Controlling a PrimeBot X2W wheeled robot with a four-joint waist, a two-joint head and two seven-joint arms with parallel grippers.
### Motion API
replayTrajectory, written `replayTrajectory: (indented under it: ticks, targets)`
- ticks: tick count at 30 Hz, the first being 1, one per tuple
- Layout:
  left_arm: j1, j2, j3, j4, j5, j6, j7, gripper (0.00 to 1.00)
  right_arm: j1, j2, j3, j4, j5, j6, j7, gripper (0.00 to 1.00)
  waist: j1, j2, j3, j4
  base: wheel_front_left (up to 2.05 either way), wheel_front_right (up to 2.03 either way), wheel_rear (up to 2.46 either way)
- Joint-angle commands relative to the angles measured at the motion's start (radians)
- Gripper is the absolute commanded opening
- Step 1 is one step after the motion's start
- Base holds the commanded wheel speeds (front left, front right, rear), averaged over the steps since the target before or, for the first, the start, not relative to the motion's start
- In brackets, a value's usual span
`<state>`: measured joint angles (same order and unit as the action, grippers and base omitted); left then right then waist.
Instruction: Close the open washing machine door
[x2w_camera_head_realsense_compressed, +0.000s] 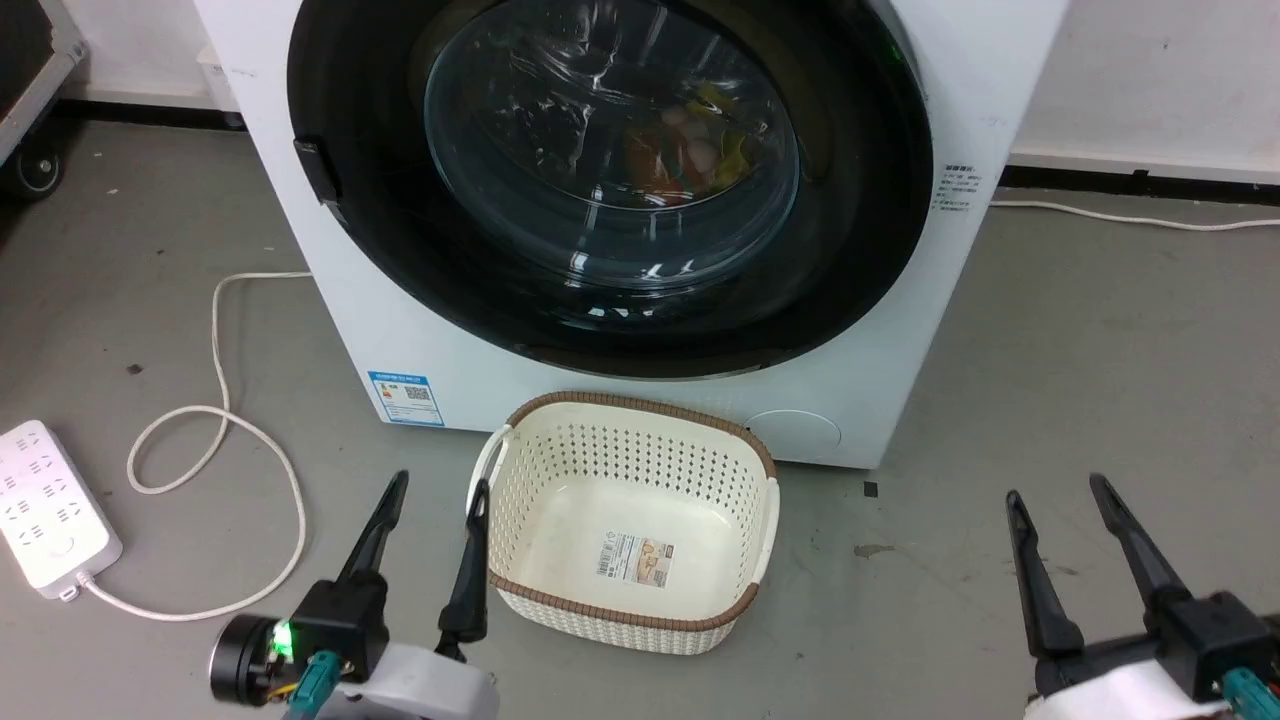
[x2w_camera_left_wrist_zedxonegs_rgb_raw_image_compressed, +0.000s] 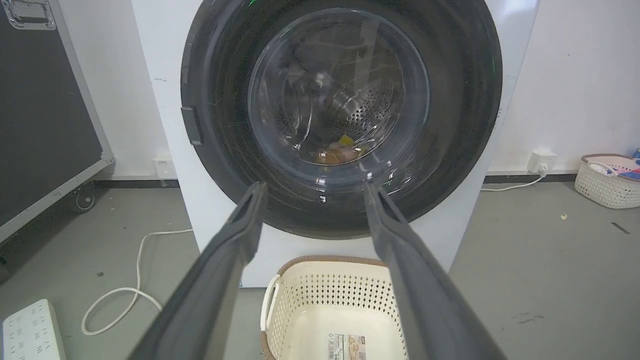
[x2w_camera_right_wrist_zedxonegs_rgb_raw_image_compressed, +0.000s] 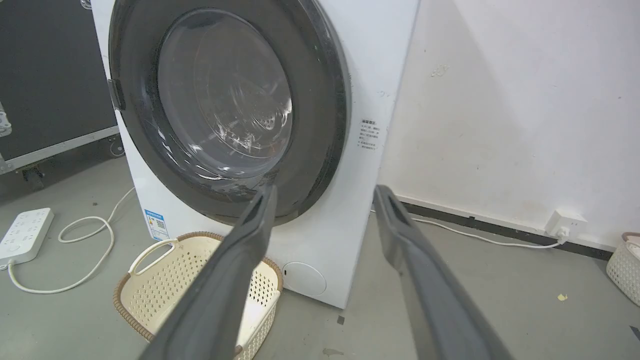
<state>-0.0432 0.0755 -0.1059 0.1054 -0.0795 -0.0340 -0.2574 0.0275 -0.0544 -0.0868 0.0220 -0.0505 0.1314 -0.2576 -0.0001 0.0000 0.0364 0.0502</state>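
The white washing machine (x2w_camera_head_realsense_compressed: 450, 370) stands in front of me. Its round washing machine door (x2w_camera_head_realsense_compressed: 610, 170), with a glossy black rim and a bulging glass window, lies flat against the front. Colourful laundry (x2w_camera_head_realsense_compressed: 690, 150) shows behind the glass. My left gripper (x2w_camera_head_realsense_compressed: 440, 483) is open and empty, low at the left beside the basket and well short of the door. My right gripper (x2w_camera_head_realsense_compressed: 1057, 489) is open and empty above the floor at the lower right. In the left wrist view the left gripper (x2w_camera_left_wrist_zedxonegs_rgb_raw_image_compressed: 314, 186) points at the door (x2w_camera_left_wrist_zedxonegs_rgb_raw_image_compressed: 340, 100). In the right wrist view the right gripper (x2w_camera_right_wrist_zedxonegs_rgb_raw_image_compressed: 326, 188) aims at the machine's lower right corner.
A cream perforated basket (x2w_camera_head_realsense_compressed: 620, 398) sits on the floor just below the door, between the grippers. A white power strip (x2w_camera_head_realsense_compressed: 45, 510) and its looped cable (x2w_camera_head_realsense_compressed: 215, 420) lie at the left. A black wheeled case (x2w_camera_left_wrist_zedxonegs_rgb_raw_image_compressed: 45, 100) stands left of the machine; another basket (x2w_camera_left_wrist_zedxonegs_rgb_raw_image_compressed: 607, 180) is by the right wall.
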Motion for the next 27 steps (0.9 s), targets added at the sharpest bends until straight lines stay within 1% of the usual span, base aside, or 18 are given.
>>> replayTrajectory:
  ticks: [1,6,13,15,16,27]
  targets:
    - [0.015,-0.001,0.005,0.002,0.002,0.002,-0.004,1.0,0.016,0.004,0.001,-0.008,0.004,-0.001,-0.004,1.0,0.0001,0.0,-0.002,-0.002,0.0,0.0,0.0]
    - [0.024,-0.008,0.003,0.029,-0.008,-0.001,-0.004,1.0,0.044,0.004,0.011,-0.02,0.023,-0.001,-0.004,1.0,0.0001,0.0,-0.007,-0.011,0.0,0.0,0.0]
    - [0.018,-0.016,0.011,0.089,-0.043,-0.004,-0.004,1.0,0.04,0.004,0.012,-0.017,0.049,-0.001,-0.004,1.0,0.0001,0.0,-0.012,-0.013,0.0,0.0,0.0]
    - [0.018,-0.017,0.017,0.103,-0.053,0.003,-0.004,1.0,0.038,0.004,0.015,-0.016,0.054,-0.001,-0.004,1.0,0.0001,0.0,-0.012,-0.012,0.0,0.0,0.0]
    - [0.012,-0.018,0.017,0.107,-0.051,0.004,0.0,0.0,0.032,0.0,0.014,-0.014,0.052,0.0,0.0,0.0,0.0001,0.0,-0.012,-0.012,0.0,0.0,0.0]
    - [0.014,-0.018,0.023,0.095,-0.043,0.006,0.018,0.0,0.027,0.0,0.018,-0.014,0.051,0.0,0.017,0.0,0.0001,0.0,-0.014,-0.015,0.0,0.0,0.0]
